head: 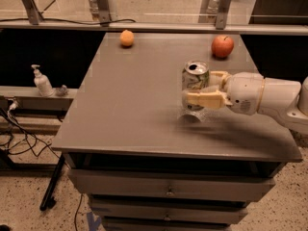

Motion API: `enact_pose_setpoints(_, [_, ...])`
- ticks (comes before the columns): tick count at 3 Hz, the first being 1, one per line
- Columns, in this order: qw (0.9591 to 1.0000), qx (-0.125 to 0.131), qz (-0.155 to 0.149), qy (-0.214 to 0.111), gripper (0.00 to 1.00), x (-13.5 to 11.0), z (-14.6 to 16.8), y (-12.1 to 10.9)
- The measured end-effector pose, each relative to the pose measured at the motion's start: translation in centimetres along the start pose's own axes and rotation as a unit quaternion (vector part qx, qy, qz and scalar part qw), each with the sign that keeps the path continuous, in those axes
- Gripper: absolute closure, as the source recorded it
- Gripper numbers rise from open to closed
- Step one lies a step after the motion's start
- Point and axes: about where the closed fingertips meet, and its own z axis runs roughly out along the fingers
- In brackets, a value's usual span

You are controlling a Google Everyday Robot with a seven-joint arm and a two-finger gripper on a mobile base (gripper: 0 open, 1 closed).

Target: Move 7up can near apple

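The 7up can [195, 79], silver-white with green lettering and a pull-tab top, is held upright a little above the grey table [134, 105], right of centre. My gripper [201, 88] reaches in from the right and is shut on the can, one cream finger in front of it and one behind. The red apple [222, 46] sits at the table's far right, beyond the can and apart from it.
A small orange fruit [126, 38] lies at the table's far edge, left of centre. A metal rail with posts [159, 27] runs behind the table. A soap dispenser [42, 81] stands on a low shelf to the left. Drawers [168, 189] sit under the tabletop.
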Motion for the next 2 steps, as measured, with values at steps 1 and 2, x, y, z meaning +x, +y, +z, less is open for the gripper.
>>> enact_pose_setpoints(1, [0.9995, 0.030, 0.002, 0.006, 1.00, 0.7, -2.0, -2.0])
enact_pose_setpoints(2, [0.9980, 0.062, 0.005, 0.015, 1.00, 1.4, -5.2, -4.9])
